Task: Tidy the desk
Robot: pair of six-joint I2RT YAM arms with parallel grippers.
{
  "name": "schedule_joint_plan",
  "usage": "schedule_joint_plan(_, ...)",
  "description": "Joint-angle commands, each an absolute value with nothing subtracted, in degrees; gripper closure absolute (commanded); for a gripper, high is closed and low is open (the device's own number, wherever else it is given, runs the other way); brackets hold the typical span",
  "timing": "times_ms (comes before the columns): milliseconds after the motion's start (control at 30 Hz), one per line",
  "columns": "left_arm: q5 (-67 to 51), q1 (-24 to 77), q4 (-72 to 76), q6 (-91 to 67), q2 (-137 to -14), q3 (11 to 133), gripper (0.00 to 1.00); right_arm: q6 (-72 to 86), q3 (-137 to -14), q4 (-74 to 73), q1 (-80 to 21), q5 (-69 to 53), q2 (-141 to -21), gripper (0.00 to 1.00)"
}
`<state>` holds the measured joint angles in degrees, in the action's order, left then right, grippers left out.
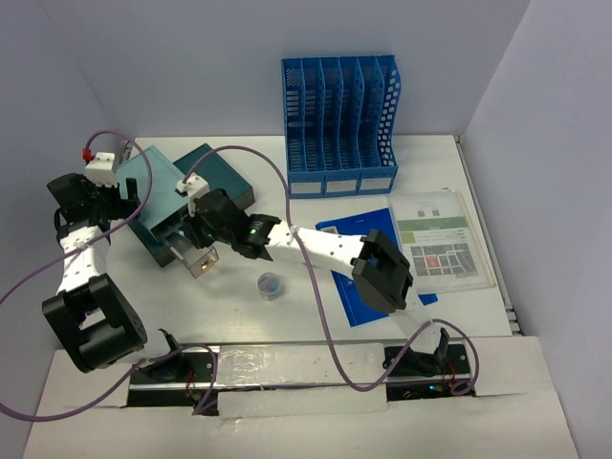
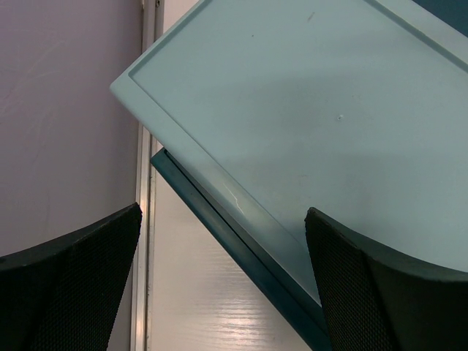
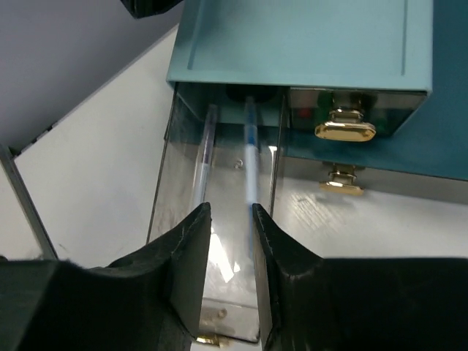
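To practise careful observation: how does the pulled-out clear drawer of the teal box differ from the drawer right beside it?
The clear drawer is slid out over the desk; the neighbouring drawer sits shut. The clear drawer shows two pens; the neighbouring drawer's contents cannot be made out. Both sit in one teal box.

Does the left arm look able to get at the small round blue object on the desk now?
Probably yes: the small round blue object lies on bare desk right of the left arm's base. The right arm passes just behind it, not over it.
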<state>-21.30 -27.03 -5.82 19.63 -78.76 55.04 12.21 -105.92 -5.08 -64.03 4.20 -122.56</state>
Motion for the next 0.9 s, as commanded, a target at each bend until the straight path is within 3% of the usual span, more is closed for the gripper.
schedule_joint_plan(0, -22.11, -26.72, -3.73, 19.42, -78.1, 55.07, 0.01, 10.51, -113.19, -5.28, -64.78, 5.2, -125.44, 0.59)
schedule_joint_plan(133, -22.15, -26.63, -4.13, 19.69, -77.78, 55.02, 0.01, 9.06, -115.65, -5.71, -64.78, 4.57, -125.07, 0.5)
schedule_joint_plan(233, -21.92, -26.69, -4.42, 20.1, -77.73, 55.08, 0.01, 8.21, -112.64, -5.1, -64.86, 3.73, -120.7, 0.5)
schedule_joint_plan(567, -20.25, -26.27, -3.08, 20.95, -78.55, 55.14, 0.01, 14.11, -79.26, 8.81, -65.73, 2.44, -100.95, 0.51)
schedule_joint_plan(733, -17.15, -25.42, -1.29, 21.43, -79.86, 55.55, 0.01, 20.14, -71.28, 15.06, -66.61, -1.38, -101.88, 0.51)
schedule_joint_plan(867, -13.16, -23.54, -0.53, 22.8, -81.38, 54.72, 0.01, 22.78, -72.72, 16.32, -66.56, -4.8, -105.49, 0.51)
